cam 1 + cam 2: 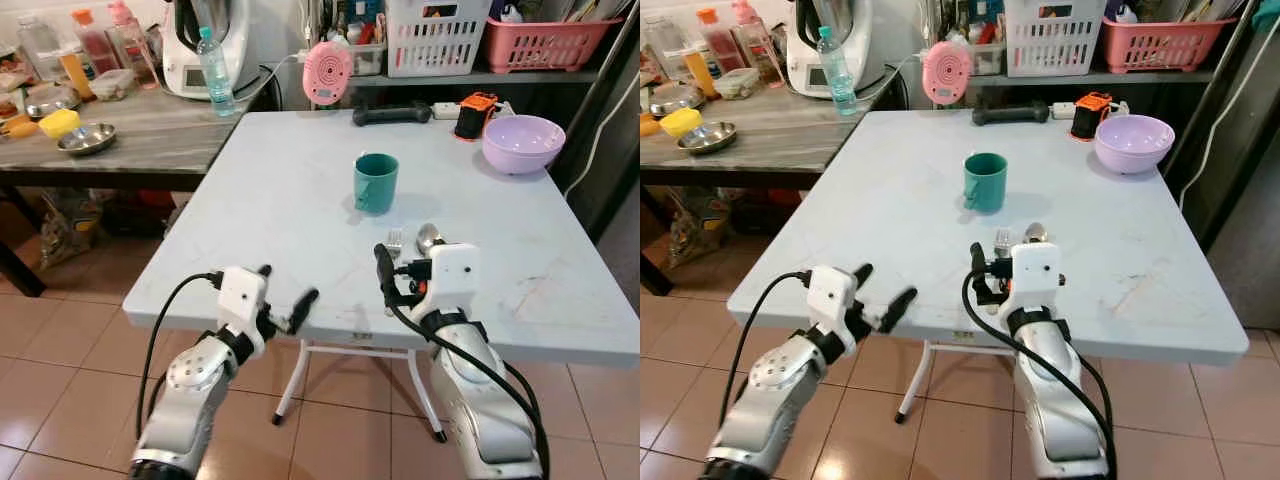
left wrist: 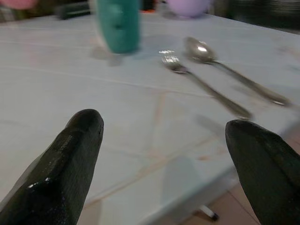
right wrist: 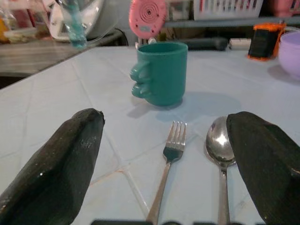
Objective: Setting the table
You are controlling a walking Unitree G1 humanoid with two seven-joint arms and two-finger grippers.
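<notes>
While fork (image 3: 169, 161) and spoon (image 3: 220, 150) lie side by side at surface (image 1: 300, 180) near edge | right tool (image 3: 164, 173) spread open over both; left tool (image 1: 285, 300) open | one handle should be straddled squarely.

Head pair high above table (image 1: 300, 180); wrist cameras low, close, sharing cup (image 3: 161, 72).

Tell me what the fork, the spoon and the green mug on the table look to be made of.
Fork and spoon: polished metal, likely stainless steel, since both are silvery with bright mirror-like highlights. Green mug: opaque teal with a smooth, fairly matte surface and a soft sheen, which suggests plastic, though glazed ceramic cannot be ruled out.
</notes>
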